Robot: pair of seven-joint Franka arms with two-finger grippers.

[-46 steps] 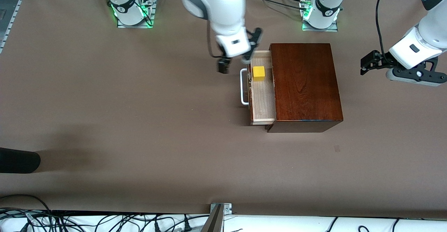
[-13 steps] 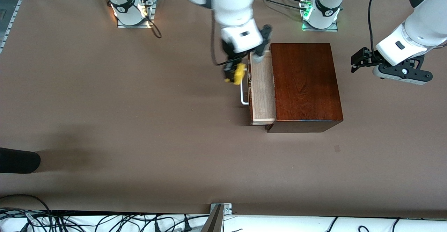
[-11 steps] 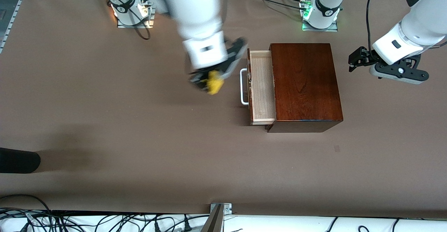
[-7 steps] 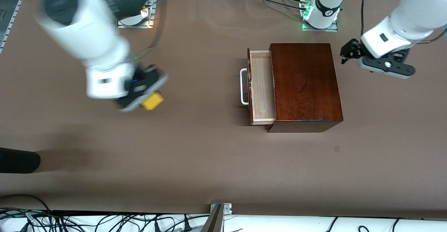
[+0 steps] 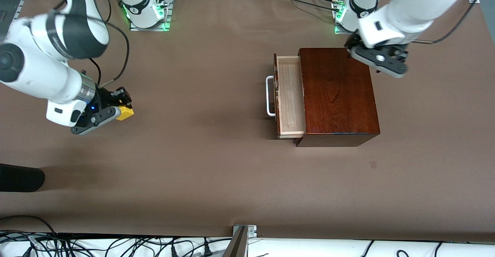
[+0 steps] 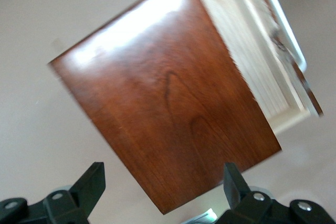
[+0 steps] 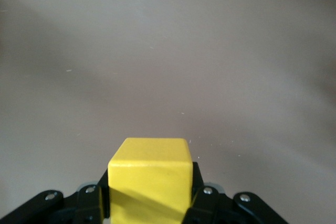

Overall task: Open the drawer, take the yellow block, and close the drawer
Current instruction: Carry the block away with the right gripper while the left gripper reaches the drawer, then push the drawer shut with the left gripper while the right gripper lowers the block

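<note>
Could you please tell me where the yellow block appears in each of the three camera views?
Front view: the yellow block is held in the right gripper over the table toward the right arm's end.
Right wrist view: it fills the bottom centre, clamped between the fingers.
Left wrist view: not in it; only the wooden box with its open drawer.
Shared landmark: the brown table.

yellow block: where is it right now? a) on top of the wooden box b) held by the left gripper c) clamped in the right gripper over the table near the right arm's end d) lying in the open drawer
c: the yellow block sits between the fingers of the right gripper, away from the drawer, which is pulled out and holds nothing.
</note>
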